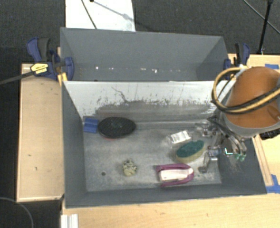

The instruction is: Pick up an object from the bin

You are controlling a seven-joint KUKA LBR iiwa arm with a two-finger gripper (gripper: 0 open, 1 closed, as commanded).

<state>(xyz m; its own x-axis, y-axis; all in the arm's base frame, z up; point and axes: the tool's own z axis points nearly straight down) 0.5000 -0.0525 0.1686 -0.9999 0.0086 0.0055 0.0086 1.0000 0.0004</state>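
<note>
The gripper [207, 148] is seen low in the right part of the bin [144, 194], beneath the arm's orange cover [254, 99], which is looped by cables. Whether it is apart or together cannot be told. Just to its left, a green sponge [189, 150] on a pale base is laid on the floor; whether it is touched or gripped cannot be made out. A crumpled foil piece [180, 137] is found just behind the sponge, and a purple case [174, 174] with a white inside just in front of it. A small yellowish lump [129, 167] is placed front-left, well apart, and a black oval brush [116, 127] with a blue handle is set near the back-left wall.
</note>
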